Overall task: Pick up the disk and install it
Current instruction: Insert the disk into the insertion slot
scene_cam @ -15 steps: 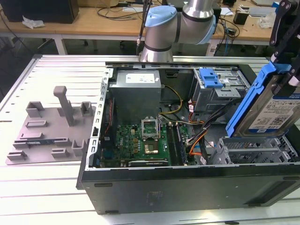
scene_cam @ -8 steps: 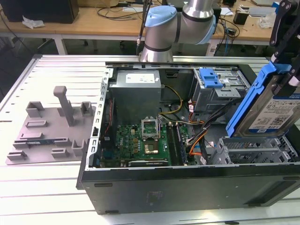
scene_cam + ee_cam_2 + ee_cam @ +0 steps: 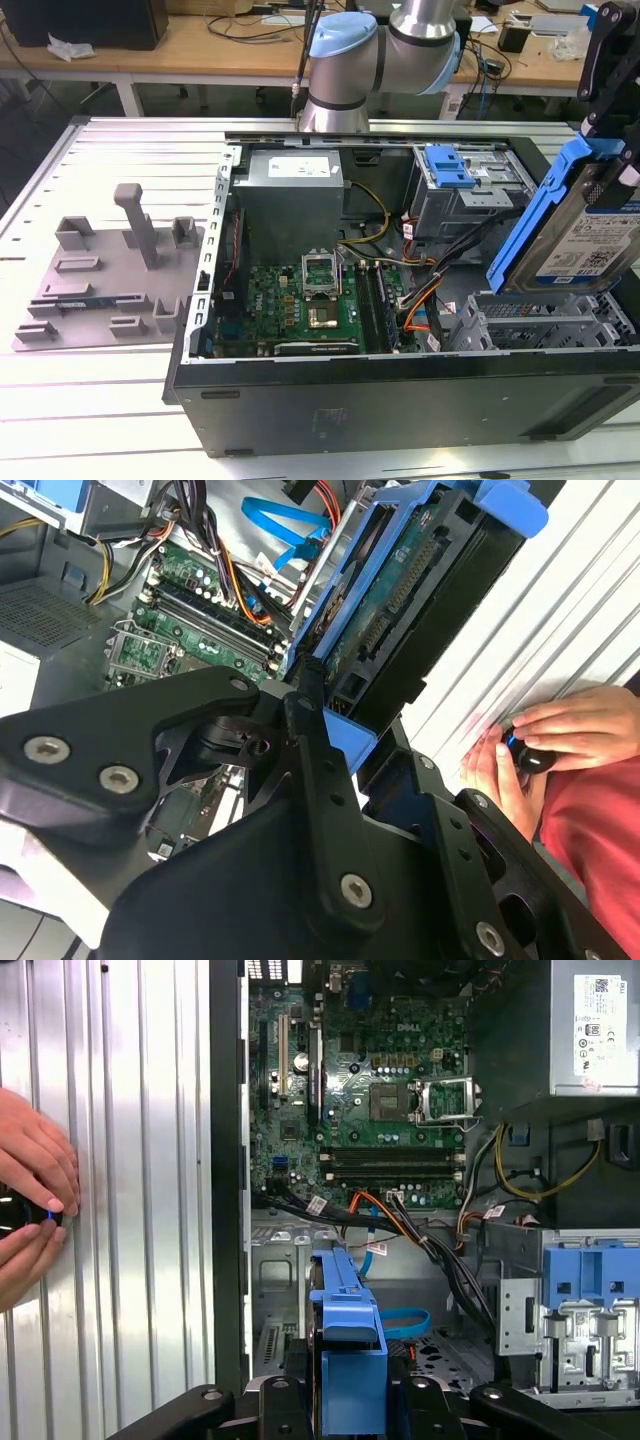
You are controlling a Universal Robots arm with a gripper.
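The disk, a silver drive with a white-and-blue label in a blue carrier bracket, hangs tilted on edge over the grey drive cage at the exterior view's right end of the open computer case. My black gripper is shut on its upper part. In the second wrist view the disk shows its green circuit-board side between my black fingers. Seen edge-on in the first wrist view, the blue carrier hovers above the cage.
Inside the case lie a motherboard, a power supply, loose cables and a bay with a blue latch. A grey fixture plate sits on the slatted table. A person's hands rest beside the case.
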